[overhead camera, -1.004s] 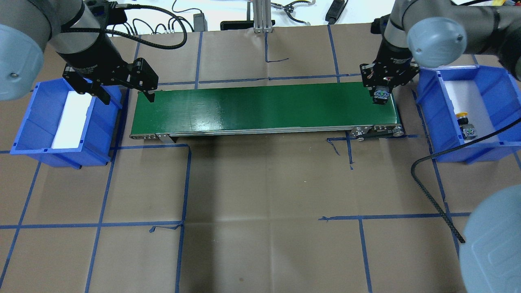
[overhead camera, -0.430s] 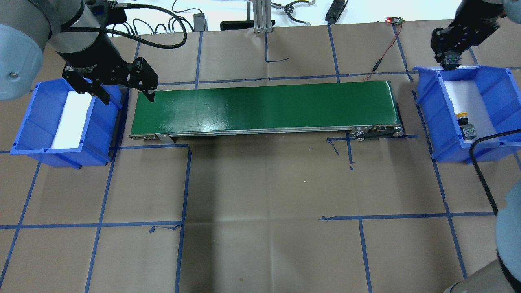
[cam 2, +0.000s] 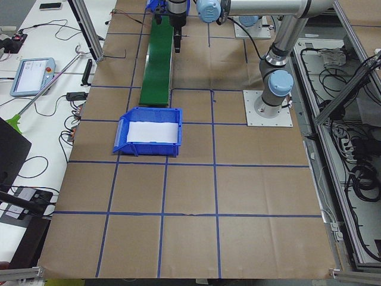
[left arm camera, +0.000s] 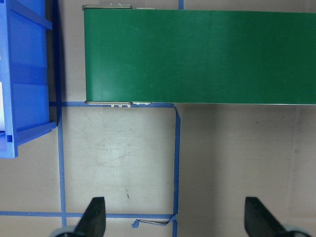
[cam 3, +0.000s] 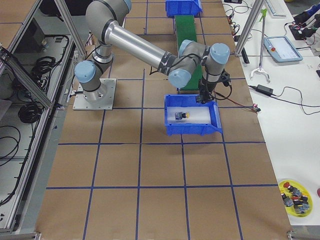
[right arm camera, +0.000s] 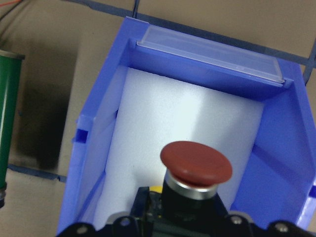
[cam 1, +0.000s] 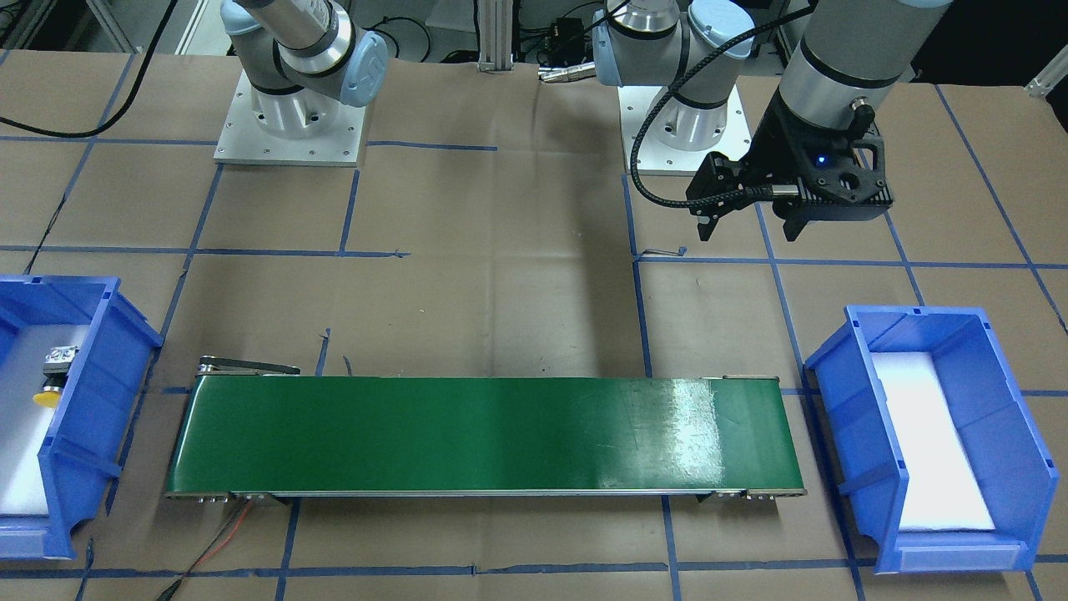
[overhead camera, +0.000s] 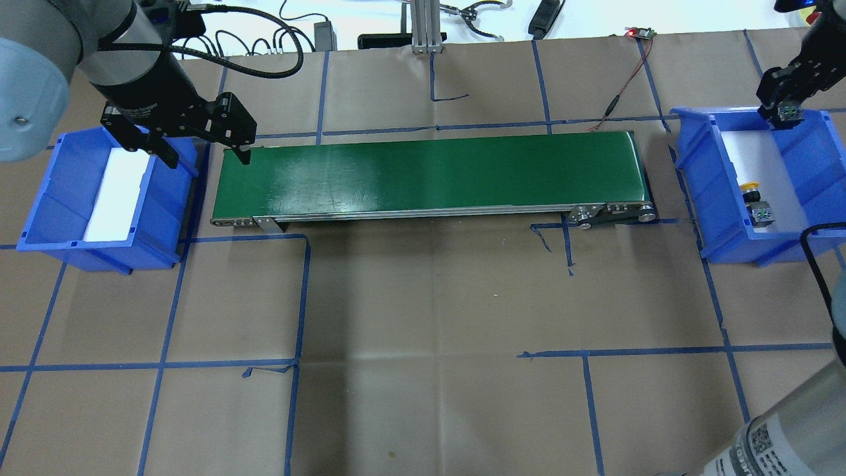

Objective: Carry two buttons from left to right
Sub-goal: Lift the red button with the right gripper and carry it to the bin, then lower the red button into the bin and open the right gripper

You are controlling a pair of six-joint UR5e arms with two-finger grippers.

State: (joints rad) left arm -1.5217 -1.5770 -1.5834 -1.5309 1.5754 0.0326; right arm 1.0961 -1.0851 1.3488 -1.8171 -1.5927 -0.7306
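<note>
Nearest me, low on my right, a square coded label [overhead camera: 760, 435] sits on my right arm's grey sleeve, too small to read. Just beyond it a black ribbed cable [overhead camera: 814, 264] loops over the brown paper table cover [overhead camera: 429, 317] with its grid of blue tape lines. Further out, the yellow-capped push button with black body and grey-white rear block [overhead camera: 755, 201] lies on its side on white foam in the near half of the blue plastic bin on my right [overhead camera: 700, 192]. The long green conveyor belt [overhead camera: 429, 172] stretches from beside that bin to a matching blue plastic bin on my left [overhead camera: 46, 192], also lined with white foam. My left gripper [overhead camera: 206, 155] hangs with its fingers spread wide and nothing between them, over the table on the near side of the belt, toward its left end. The white print [overhead camera: 137, 110] on its black wrist is too small to read. My right gripper [overhead camera: 785, 109] is clenched on the red-capped push button [right arm camera: 196, 163], holding it over the far end of the right bin, cap above the white foam and blue walls on either side. A clear plastic label strip [right arm camera: 212, 53] caps the bin's end wall, and I can read nothing on it. Farthest off, a small circuit board with a red light [overhead camera: 638, 31] lies at the paper's edge. A thin red wire [overhead camera: 628, 86] runs from it toward the belt, and an aluminium post [overhead camera: 423, 26] stands among loose black leads [overhead camera: 291, 33].
</note>
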